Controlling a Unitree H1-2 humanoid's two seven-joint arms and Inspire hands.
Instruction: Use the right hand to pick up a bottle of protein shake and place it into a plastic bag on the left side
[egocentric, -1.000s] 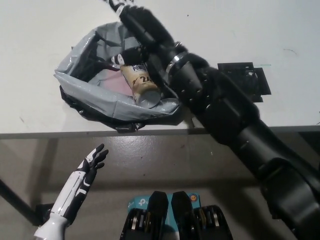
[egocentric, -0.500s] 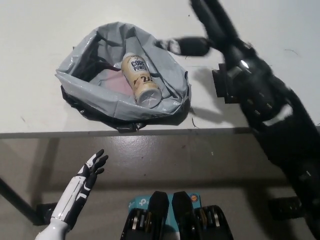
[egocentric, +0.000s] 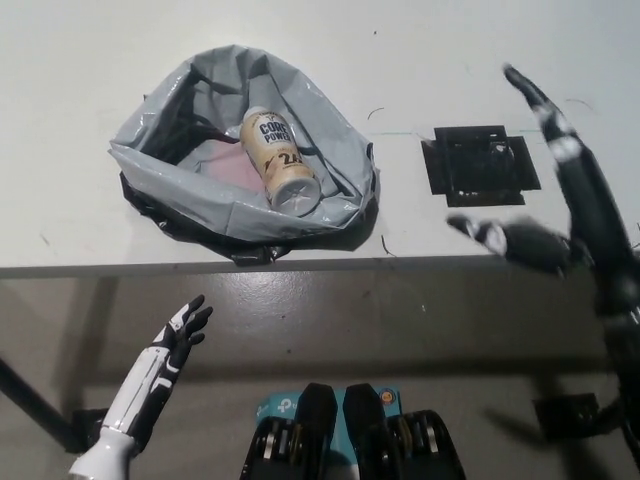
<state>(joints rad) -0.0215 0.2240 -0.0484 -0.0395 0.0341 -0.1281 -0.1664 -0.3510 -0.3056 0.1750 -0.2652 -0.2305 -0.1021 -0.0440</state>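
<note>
Head view. White table (egocentric: 90, 60) fills the upper half of the frame; its front edge runs across the middle, floor below.

Grey plastic bag (egocentric: 330, 150) sits on the table at upper left of centre, mouth open and rumpled, its rim near the table's front edge. Black material shows beneath its lower edge.

Protein shake bottle (egocentric: 280, 160) lies on its side inside the bag, cream-coloured with dark lettering, one end toward the upper left and the other toward the lower right, resting against the bag's inner wall.

Right hand (egocentric: 565, 215), black, at the right edge of the frame, well apart from the bag. Fingers spread wide, holding nothing; partly blurred.

Flat black square piece (egocentric: 480, 165) lies on the table at centre right, just beside the right hand.

Left hand (egocentric: 180, 335), white, at lower left below the table edge, fingers apart, holding nothing.
</note>
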